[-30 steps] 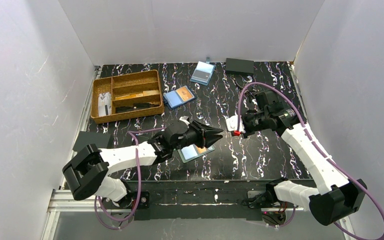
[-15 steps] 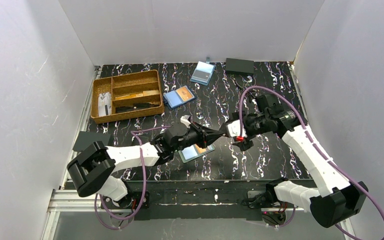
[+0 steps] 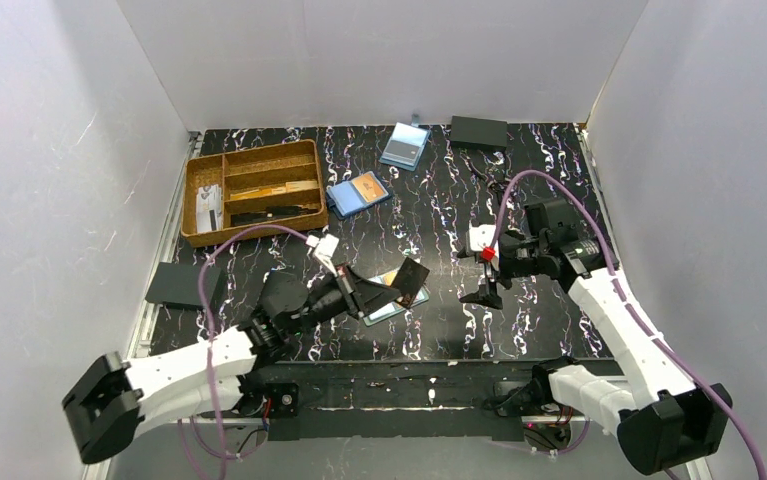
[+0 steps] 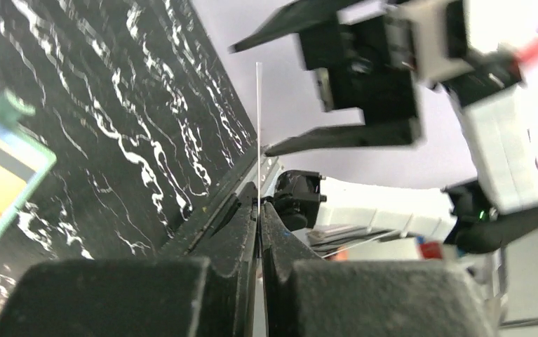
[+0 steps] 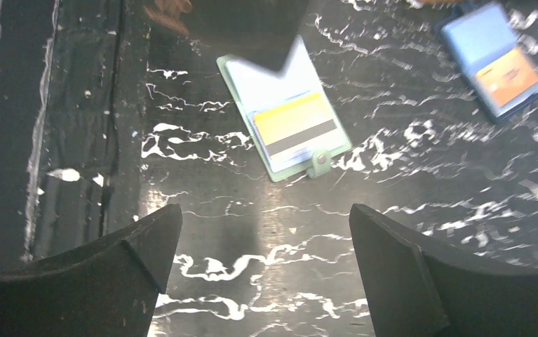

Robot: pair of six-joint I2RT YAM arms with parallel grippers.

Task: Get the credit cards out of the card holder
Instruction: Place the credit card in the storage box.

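Card holder (image 5: 269,88), open on the table (image 3: 539,320) with a yellow card (image 5: 295,121) inside, lies just beneath your left gripper (image 4: 259,207), which pinches a dark card (image 3: 412,283); its long axis points roughly toward your wide-spread, farther right gripper (image 5: 264,214).

A divided wooden tray (image 3: 254,192) is set at the far left of a black, white-veined table (image 3: 439,200), with small items (image 3: 211,207) laid in its compartments. Just right of the tray a blue holder (image 3: 358,193) with an orange card (image 3: 367,187) is placed. Farther right and back are a pale-blue holder (image 3: 405,146), then a dark box (image 3: 479,131). A dark slab (image 3: 186,284) is seen nearer than the tray.
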